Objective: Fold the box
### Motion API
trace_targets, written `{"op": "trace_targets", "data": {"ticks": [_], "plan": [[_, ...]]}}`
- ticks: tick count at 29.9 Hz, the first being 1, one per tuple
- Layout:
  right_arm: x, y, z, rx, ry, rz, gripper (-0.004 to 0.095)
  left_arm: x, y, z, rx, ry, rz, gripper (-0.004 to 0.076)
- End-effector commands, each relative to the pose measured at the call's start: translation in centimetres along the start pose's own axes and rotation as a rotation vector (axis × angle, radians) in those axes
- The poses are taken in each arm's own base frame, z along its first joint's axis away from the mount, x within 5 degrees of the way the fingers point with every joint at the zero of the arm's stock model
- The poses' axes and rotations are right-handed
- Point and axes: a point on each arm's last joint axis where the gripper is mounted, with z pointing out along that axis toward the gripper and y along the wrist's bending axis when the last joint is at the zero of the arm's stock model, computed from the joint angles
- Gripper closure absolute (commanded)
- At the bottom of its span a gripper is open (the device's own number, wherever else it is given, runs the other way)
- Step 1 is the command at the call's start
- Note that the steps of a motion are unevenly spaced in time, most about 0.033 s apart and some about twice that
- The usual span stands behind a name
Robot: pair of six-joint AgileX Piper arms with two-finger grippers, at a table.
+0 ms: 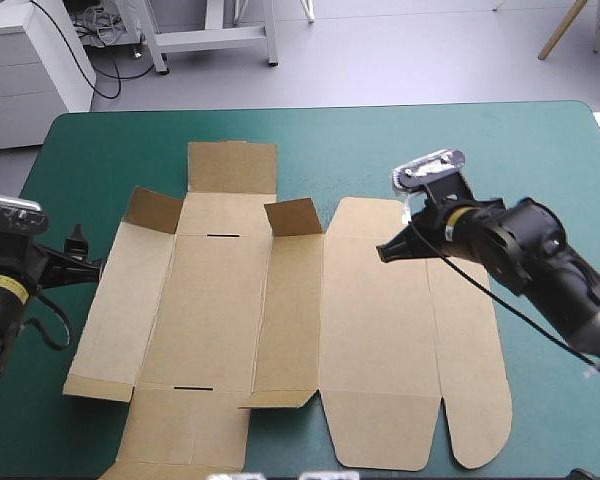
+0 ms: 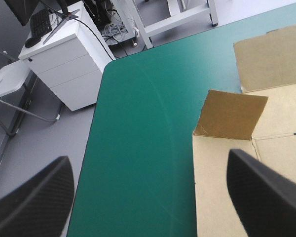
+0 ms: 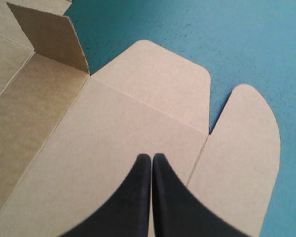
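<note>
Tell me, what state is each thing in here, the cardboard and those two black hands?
box, lying mostly flat and unfolded, two small far flaps raised.
left hand, open, at the box's left edge, holding nothing.
right hand, shut, over the box's right panel, holding nothing.

1. I take this for a lab or office workroom; a white drawer cabinet [image 2: 69, 64] stands off the far left corner of the teal-green table [image 1: 380, 150], a keyboard [image 2: 39, 22] on top;
2. loose cables [image 2: 116, 34] trail over the grey floor [image 1: 380, 60] beside it;
3. a white metal frame [image 1: 215, 35] stands beyond the table's far edge.
</note>
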Motion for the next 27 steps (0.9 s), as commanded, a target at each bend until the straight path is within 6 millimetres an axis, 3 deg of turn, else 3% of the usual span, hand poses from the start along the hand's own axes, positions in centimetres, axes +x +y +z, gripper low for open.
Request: {"op": "trace_targets", "data": {"ticks": [1,6,14,20,27], "plan": [[1.2,-0.5,-3.5,-0.003,-0.153,0.035,0.0922,-2.0,-0.1,1.0,0.001,-0.063,0.032,0.0126],[4.0,-0.8,-5.8,-0.005,-0.190,0.041,0.0922,-1.9,-1.3,3.8,0.046,0.024,0.026,0.0126],[6.6,-1.0,-6.9,-0.004,-0.195,0.040,0.0922,-1.9,-1.7,6.3,0.061,0.168,0.025,0.0126],[8.3,-1.0,-6.9,0.000,-0.167,0.027,0.0922,-0.5,2.1,7.2,0.069,0.213,-0.173,0.0126],[11.9,-1.1,-7.8,-0.007,-0.221,0.031,0.0922,3.1,6.3,9.5,0.225,0.338,-0.397,0.0126]]}}
